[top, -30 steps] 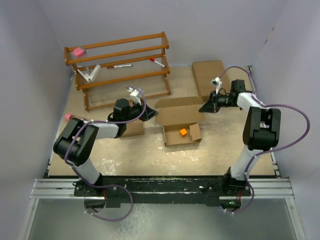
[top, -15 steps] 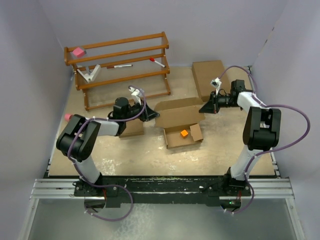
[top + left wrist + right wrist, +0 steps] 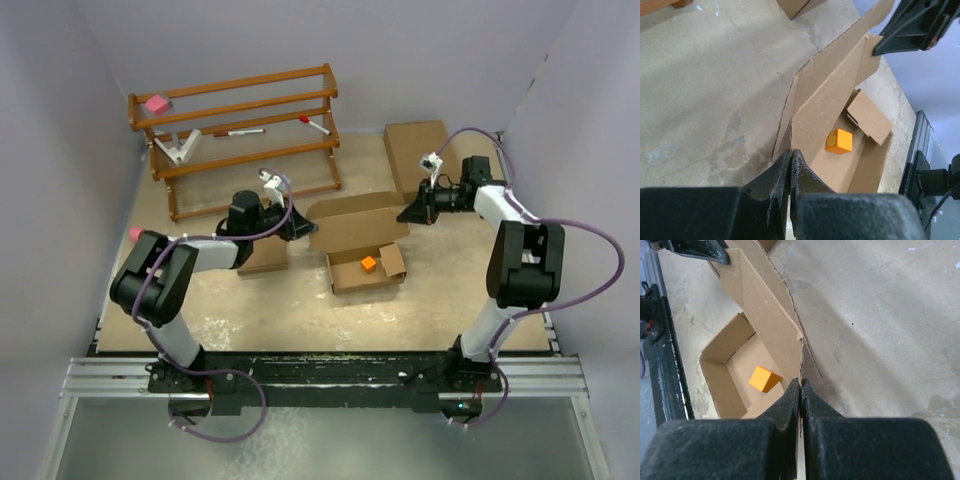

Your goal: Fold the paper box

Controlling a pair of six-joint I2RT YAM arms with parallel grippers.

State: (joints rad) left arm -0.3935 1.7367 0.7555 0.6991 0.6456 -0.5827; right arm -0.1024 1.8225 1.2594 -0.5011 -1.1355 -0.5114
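1. Paper box (image 3: 365, 272): it sits on the bench (image 3: 300, 305) near the middle, between the 2 arms. The tray part is formed, with walls standing and the top open. Its long lid panel (image 3: 356, 229) is attached along the far side and is raised, not closed over the tray. A small side flap (image 3: 392, 262) at the right end leans in over the tray.

2. Contents: 1 orange cube (image 3: 368, 264) lies on the tray floor, towards the right end and apart from the near wall.

3. Left tool (image 3: 299, 229): clenched. The wrist view shows both fingers pressed together on the left corner of the lid panel, with the cardboard edge pinched between them.

4. Right tool (image 3: 408, 214): clenched. Its wrist view shows the fingers pinching the right corner of the same panel. The 2 tools therefore hold opposite ends of the panel, each reaching in from its own side.

5. Other items on the bench:
- A flat brown box (image 3: 415, 150) lies at the far right, behind the right tool.
- A smaller brown box (image 3: 266, 256) lies under the left forearm, just left of the paper box.
- A wooden rack (image 3: 240, 130) stands at the far left. It carries a pink block (image 3: 155, 104) on the top rail and pens on the lower rails.
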